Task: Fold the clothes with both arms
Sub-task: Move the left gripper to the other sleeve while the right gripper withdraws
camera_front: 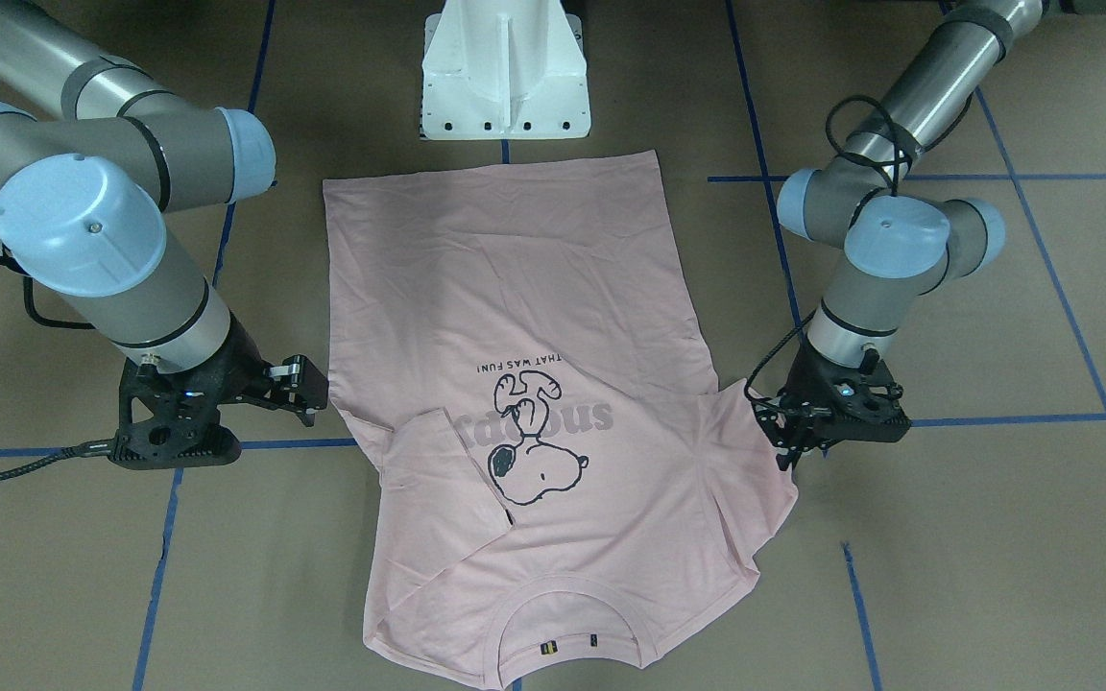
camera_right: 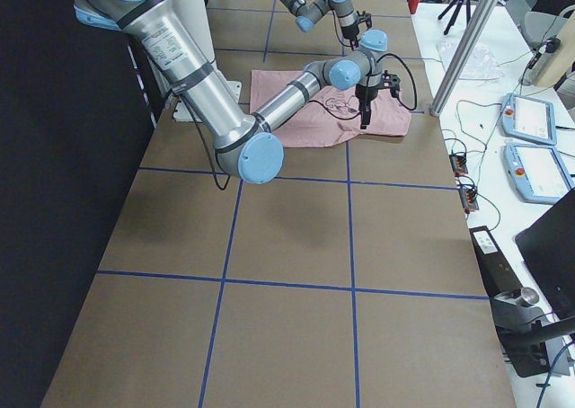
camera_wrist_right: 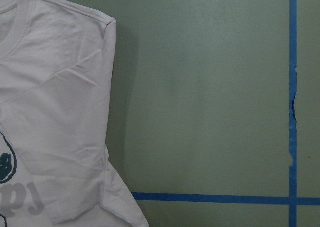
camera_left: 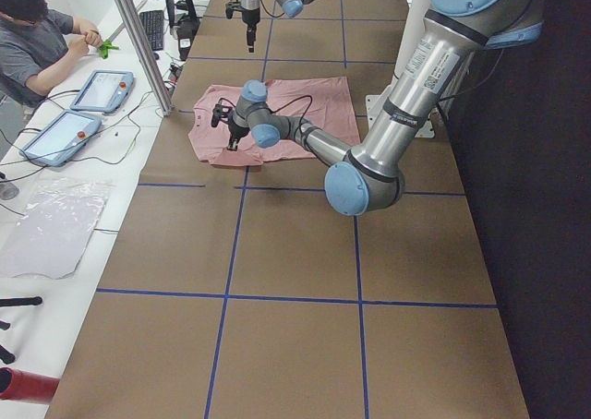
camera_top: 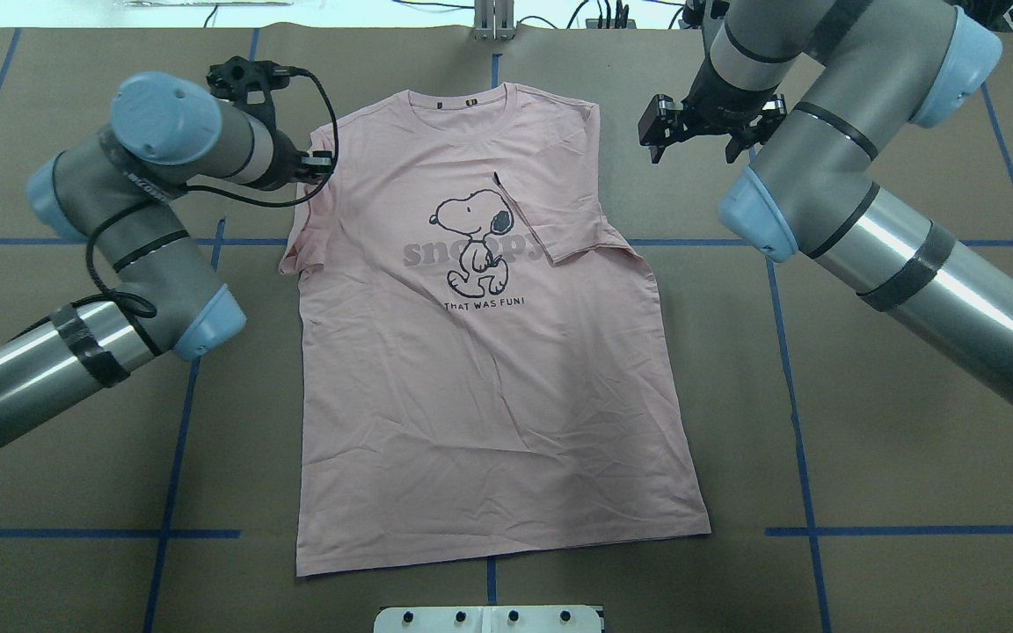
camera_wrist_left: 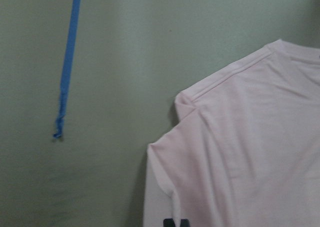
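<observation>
T-shirt point(camera_top: 489, 396), pale pink, print up, flat on worktop point(camera_top: 823, 440); long axis runs from hem by the pedestal point(camera_front: 505, 67) out to collar point(camera_top: 471, 97). Left sleeve point(camera_top: 304, 237) bunched outward. Left hand point(camera_front: 788, 443) at that sleeve's edge, nearer; clenched on it. Right hand point(camera_front: 301, 393) just beside the opposite shoulder, seemingly released, empty.

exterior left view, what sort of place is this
Probably a robotics lab workcell: a table with a blue tape grid, the left arm and right arm working over it, teach pendants and a seated person alongside.
</observation>
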`<state>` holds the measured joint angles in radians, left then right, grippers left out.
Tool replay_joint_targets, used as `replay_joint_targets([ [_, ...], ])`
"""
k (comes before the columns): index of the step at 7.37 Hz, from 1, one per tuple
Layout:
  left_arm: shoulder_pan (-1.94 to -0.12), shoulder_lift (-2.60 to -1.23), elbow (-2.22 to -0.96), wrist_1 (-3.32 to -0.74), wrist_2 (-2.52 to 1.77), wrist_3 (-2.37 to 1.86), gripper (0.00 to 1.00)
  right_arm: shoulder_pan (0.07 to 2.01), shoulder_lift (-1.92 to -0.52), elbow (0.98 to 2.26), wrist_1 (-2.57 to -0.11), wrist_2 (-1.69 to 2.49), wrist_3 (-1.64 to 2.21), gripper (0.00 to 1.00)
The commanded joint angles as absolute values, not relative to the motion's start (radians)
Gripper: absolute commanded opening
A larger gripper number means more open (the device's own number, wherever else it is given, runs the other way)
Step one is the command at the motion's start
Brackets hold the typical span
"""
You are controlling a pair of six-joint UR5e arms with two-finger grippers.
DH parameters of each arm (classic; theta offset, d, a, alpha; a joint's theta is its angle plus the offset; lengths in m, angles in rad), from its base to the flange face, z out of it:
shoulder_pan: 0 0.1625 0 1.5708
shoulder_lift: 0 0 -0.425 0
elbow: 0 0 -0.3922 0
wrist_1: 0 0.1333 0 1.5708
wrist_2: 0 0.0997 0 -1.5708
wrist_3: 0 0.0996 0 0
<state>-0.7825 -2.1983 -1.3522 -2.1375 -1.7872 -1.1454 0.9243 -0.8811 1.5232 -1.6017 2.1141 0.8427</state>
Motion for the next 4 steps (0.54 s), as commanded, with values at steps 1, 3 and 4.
replay_joint_targets([
  [1, -0.743, -2.362, -1.193, -2.129, -1.786, -1.261, 0.00, 0.925, -0.885, 1.523, -1.600, 2.114, 0.842, 1.00],
  [3, -0.741, -2.376, -1.163, -2.137, -1.786, -1.261, 0.00, 0.925, -0.885, 1.522, -1.600, 2.114, 0.842, 1.00],
  [4, -0.741, -2.384, -1.161, -2.137, -1.786, -1.261, 0.00, 0.923, -0.890, 1.519, -1.598, 2.112, 0.842, 1.00],
])
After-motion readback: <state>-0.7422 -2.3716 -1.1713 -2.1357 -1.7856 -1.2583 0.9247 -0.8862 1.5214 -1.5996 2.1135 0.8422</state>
